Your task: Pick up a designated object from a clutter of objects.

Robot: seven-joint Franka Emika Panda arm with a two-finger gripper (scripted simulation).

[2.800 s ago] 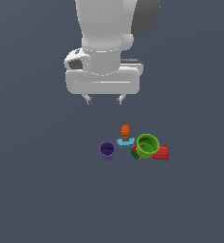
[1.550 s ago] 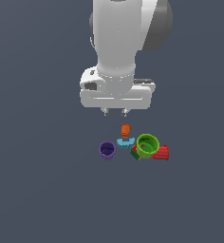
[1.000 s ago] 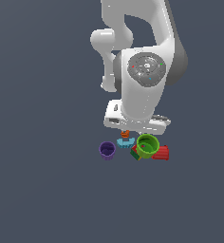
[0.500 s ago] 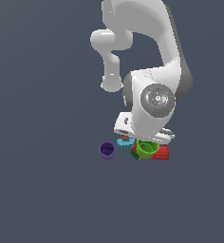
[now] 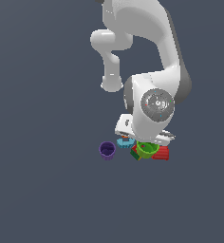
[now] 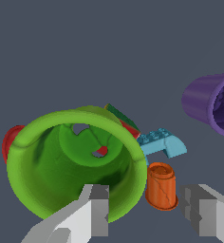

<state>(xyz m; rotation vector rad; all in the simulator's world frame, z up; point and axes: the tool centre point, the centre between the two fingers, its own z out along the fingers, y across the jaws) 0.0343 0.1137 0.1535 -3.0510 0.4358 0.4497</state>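
The green cup (image 6: 61, 166) fills much of the wrist view, mouth towards the camera, with a thick rim. In the exterior view the green cup (image 5: 147, 149) sits in the clutter, right under the arm's hand. My gripper (image 6: 149, 211) is open. One finger (image 6: 92, 211) is at the cup's rim and the other finger (image 6: 209, 211) is well apart from it. The orange piece (image 6: 161, 186) and part of the cup's wall lie between them. In the exterior view the hand hides the fingertips.
The purple cup (image 5: 107, 150) (image 6: 213, 104) stands apart on the exterior view's left. The light-blue flat piece (image 5: 125, 142) (image 6: 163, 144), the multicoloured cube (image 5: 135, 154) (image 6: 121, 118) and the red ribbed cylinder (image 5: 161, 153) (image 6: 9, 142) crowd against the green cup.
The arm has come down from high above the clutter and shifted to the exterior view's right, so the hand now sits just over the green cup. The objects have not moved.
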